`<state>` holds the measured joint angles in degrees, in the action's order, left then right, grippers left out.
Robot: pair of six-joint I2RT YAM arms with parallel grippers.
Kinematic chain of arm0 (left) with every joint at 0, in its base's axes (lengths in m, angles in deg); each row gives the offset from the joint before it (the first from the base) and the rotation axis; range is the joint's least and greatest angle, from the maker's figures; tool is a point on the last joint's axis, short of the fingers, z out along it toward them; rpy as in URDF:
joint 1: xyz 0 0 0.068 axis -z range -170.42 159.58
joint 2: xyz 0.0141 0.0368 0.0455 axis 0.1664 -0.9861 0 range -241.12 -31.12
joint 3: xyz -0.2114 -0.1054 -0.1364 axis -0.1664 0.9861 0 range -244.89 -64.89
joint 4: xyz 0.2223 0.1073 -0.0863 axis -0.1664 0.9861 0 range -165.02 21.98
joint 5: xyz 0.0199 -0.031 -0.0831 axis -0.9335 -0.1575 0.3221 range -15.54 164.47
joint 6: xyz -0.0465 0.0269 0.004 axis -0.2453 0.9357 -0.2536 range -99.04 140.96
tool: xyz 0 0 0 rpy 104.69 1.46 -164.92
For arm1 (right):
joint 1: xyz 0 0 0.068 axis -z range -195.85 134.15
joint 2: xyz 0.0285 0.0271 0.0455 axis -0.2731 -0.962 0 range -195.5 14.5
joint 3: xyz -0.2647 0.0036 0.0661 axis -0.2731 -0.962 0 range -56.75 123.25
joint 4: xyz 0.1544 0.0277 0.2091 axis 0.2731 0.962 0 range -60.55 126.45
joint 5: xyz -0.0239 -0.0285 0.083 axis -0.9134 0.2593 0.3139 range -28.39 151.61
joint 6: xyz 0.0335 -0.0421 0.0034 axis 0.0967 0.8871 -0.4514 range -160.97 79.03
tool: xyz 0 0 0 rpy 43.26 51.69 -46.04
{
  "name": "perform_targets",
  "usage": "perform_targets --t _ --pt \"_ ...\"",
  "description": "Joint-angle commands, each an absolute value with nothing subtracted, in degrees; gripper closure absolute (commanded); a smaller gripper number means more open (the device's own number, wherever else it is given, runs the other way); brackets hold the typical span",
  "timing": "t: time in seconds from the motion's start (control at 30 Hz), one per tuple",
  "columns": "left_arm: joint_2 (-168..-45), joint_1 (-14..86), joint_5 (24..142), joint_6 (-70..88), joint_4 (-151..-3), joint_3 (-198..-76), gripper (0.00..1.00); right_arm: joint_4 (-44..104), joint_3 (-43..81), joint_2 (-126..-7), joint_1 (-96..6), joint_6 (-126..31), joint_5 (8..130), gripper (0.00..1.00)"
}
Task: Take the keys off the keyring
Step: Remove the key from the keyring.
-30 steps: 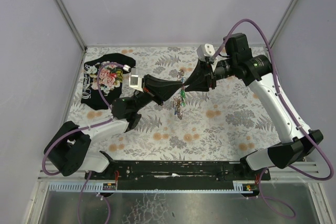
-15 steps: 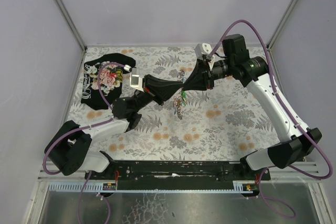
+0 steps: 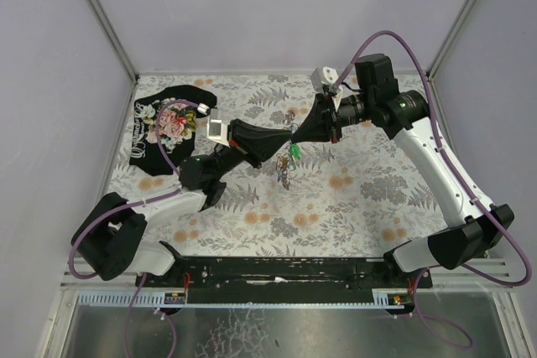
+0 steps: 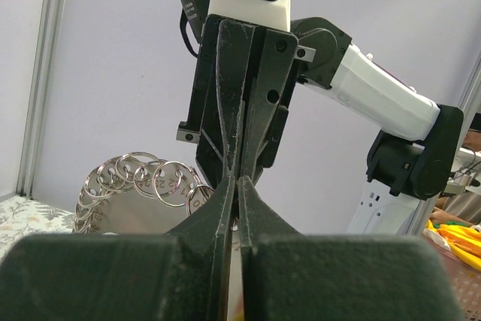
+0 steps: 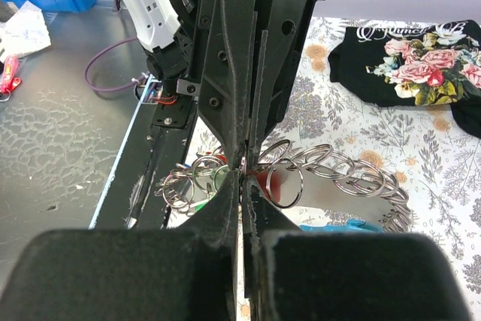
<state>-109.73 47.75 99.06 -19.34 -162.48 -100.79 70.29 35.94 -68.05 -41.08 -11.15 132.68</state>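
My left gripper [image 3: 288,134] and right gripper [image 3: 296,131] meet tip to tip above the middle of the table. Both are shut on the keyring [image 3: 292,133], pinched between them. The keys [image 3: 289,159] hang below in a bunch, with green and red heads showing. In the left wrist view my fingers [image 4: 225,201] are shut on a thin metal piece, and several silver rings [image 4: 143,178] fan out to the left. In the right wrist view my fingers [image 5: 225,201] are shut at the ring cluster [image 5: 331,171], beside a red key head [image 5: 274,182] and the light-blue fob [image 5: 338,225].
A black floral cloth [image 3: 168,127] lies at the back left of the flower-patterned table [image 3: 369,199]; it also shows in the right wrist view [image 5: 409,65]. A black rail [image 3: 285,270] runs along the near edge, between the arm bases.
The right wrist has shifted slightly left and back, and has turned a little. The hanging keys moved slightly. The left gripper stays shut, and the right gripper has just closed at the same meeting point.
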Motion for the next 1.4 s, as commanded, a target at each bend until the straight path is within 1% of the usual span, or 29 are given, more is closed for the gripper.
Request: perform_targets --t 0.0,0.1,0.2,0.27,0.4,0.47,0.53,0.6,0.7,0.8,0.87,1.0,1.13,1.23,1.37 --pt "-109.7 47.5 98.1 -19.1 -167.1 -101.1 0.97 73.4 36.8 -67.3 -41.6 -8.1 131.1 1.0" --pt "-108.5 47.4 98.4 -17.7 -166.2 -99.9 0.81 77.8 37.6 -67.4 -41.5 -3.2 128.7 1.0" --pt "-105.7 47.0 99.4 -14.7 -162.3 -98.6 0.68 82.3 37.6 -67.6 -41.6 0.9 125.4 1.0" --pt "-102.9 46.6 100.8 -11.5 -157.4 -97.9 0.62 85.9 39.6 -67.9 -41.6 4.1 122.6 1.0" --pt "-96.5 46.4 106.0 -0.8 -138.5 -98.9 0.54 96.9 44.0 -70.7 -41.6 11.6 115.1 1.0" --pt "-94.9 46.4 107.9 4.4 -129.0 -99.7 0.52 102.8 47.2 -72.8 -41.6 15.5 110.4 1.0" --pt "-94.2 46.4 108.7 7.1 -123.6 -99.2 0.48 108.9 50.7 -75.4 -41.7 19.8 105.7 1.0" --pt "-94.5 46.4 108.8 8.5 -122.1 -98.1 0.46 113.4 53.2 -77.6 -42.2 21.6 100.7 1.0" --pt "-96.5 46.4 109.5 8.9 -127.1 -95.7 0.44 113.6 51.2 -77.6 -45.1 21.7 89.6 1.0" --pt "-100.4 47.0 109.0 8.2 -139.1 -92.3 0.45 113.6 49.6 -77.8 -47.9 21.2 82.1 1.0" --pt "-103.6 48.2 107.1 9.3 -146.1 -90.9 0.46 113.6 49.3 -78.1 -49.1 20.7 79.3 1.0" --pt "-110.7 51.9 104.0 14.4 -157.4 -90.1 0.48 113.6 49.6 -78.9 -50.5 19.9 77.2 1.0" --pt "-116.9 53.9 102.0 14.2 -165.7 -91.8 0.51 113.6 49.7 -79.7 -51.5 19.5 76.9 1.0" --pt "-119.8 54.6 101.6 14.4 -166.1 -94.2 0.54 113.6 49.7 -80.1 -51.7 19.4 77.0 1.0" --pt "-122.7 54.9 102.1 13.9 -166.2 -96.7 0.6 113.6 50.1 -80.5 -51.8 19.2 77.1 1.0"
